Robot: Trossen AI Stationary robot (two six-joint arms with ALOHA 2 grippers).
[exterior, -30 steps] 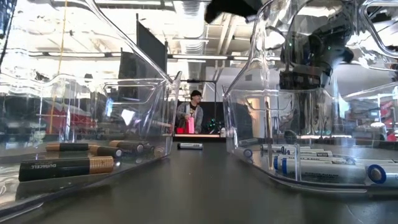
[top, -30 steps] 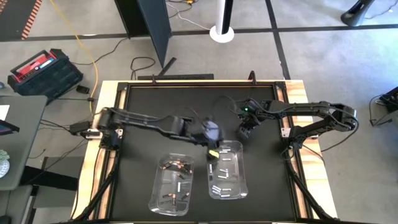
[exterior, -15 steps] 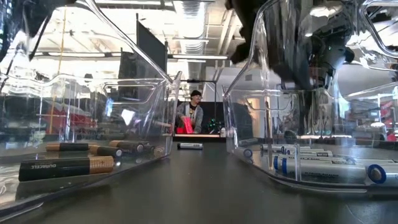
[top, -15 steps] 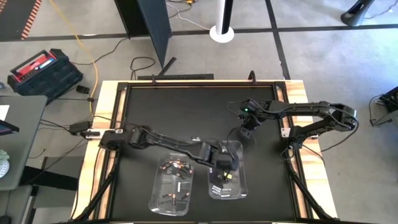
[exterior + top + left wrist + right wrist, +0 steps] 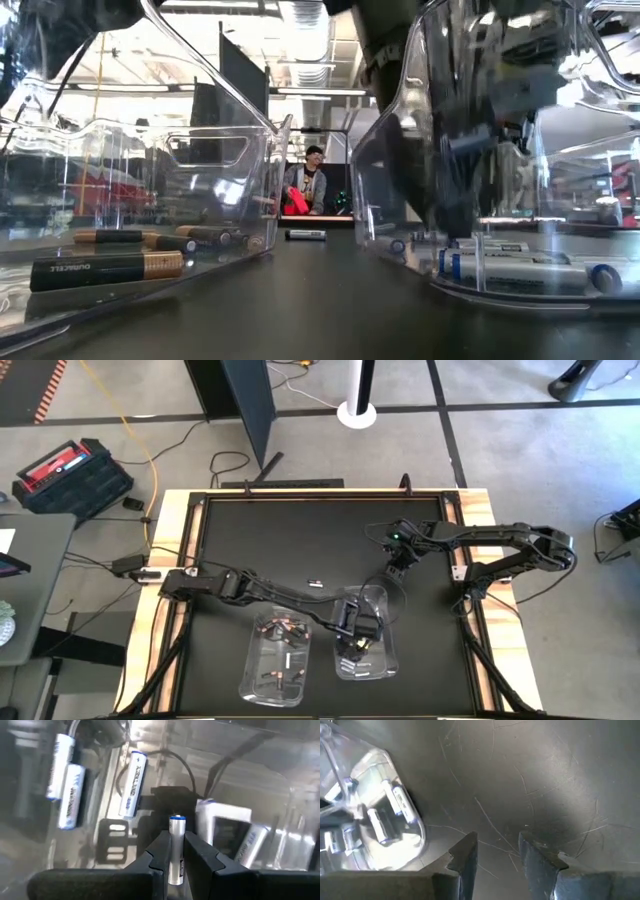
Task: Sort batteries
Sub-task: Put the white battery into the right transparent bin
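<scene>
Pinching a white battery (image 5: 176, 851), left gripper (image 5: 174, 857) hovers inside right bin (image 5: 385, 660); right gripper (image 5: 496, 851) spread.

Bright overhead light glares on clear bins (image 5: 200, 150); wrist views blurred.

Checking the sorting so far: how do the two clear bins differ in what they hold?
The left bin holds dark, copper-ended batteries; the right bin holds white, blue-capped ones. The left gripper reaches into the right bin holding a white battery; nothing reaches into the left. Both are clear plastic.
</scene>
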